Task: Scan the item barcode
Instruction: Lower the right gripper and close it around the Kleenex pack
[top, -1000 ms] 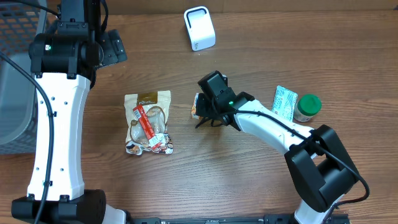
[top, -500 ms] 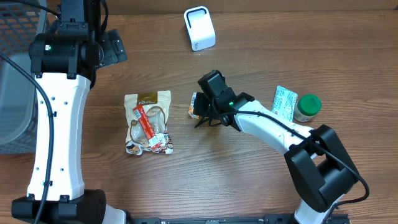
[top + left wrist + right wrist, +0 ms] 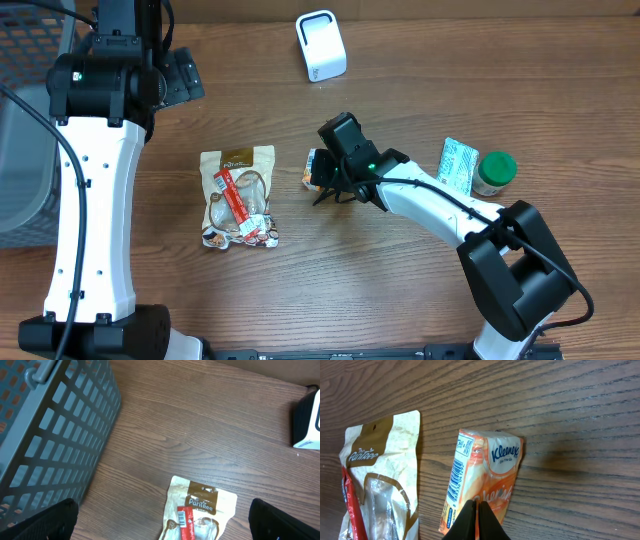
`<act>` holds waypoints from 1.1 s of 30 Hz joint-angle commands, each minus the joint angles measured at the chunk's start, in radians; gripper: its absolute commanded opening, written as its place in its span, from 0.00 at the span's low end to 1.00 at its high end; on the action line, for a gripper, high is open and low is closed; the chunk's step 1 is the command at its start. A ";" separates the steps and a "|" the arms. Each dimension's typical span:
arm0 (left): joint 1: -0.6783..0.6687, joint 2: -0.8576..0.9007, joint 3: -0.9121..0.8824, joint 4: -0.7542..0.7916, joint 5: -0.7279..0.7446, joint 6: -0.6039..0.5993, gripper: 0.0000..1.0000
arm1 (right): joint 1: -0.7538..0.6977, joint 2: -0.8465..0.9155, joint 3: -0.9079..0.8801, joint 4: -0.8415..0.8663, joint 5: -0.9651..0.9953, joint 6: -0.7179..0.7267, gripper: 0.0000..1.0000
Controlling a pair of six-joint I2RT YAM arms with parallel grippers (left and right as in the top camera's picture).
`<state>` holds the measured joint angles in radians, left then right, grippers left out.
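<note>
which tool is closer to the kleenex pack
Right. The right tool is shut, its tips at the Kleenex pack's edge. The left tool is open, far off across the table beside the basket.

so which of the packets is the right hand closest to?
The orange Kleenex pack: the right hand, shut, sits at its edge. The brown Pantree pouch lies apart beside it, and the bluish packet sits by the green-lidded jar.

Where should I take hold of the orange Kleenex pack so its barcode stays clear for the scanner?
Probably the logo end of the Kleenex pack, from straight above, jaws spanning its narrow width. It lies flat and looks soft, so a top pinch suits. The barcode runs along one long edge away from that end, so it should stay uncovered.
</note>
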<state>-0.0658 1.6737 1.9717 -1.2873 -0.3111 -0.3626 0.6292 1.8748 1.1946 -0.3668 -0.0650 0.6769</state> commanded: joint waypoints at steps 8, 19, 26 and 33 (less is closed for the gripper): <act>-0.006 -0.007 0.008 0.001 -0.010 0.011 1.00 | 0.000 -0.010 -0.006 0.006 -0.009 0.001 0.09; -0.006 -0.007 0.008 0.001 -0.010 0.011 1.00 | 0.000 -0.010 -0.006 0.008 -0.031 0.000 0.09; -0.006 -0.007 0.008 0.001 -0.010 0.011 1.00 | 0.000 -0.010 -0.006 0.013 -0.039 0.001 0.09; -0.006 -0.007 0.008 0.001 -0.010 0.011 1.00 | 0.015 -0.009 -0.010 0.023 -0.042 0.001 0.10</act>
<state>-0.0658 1.6737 1.9717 -1.2873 -0.3111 -0.3626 0.6319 1.8748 1.1946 -0.3569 -0.1013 0.6781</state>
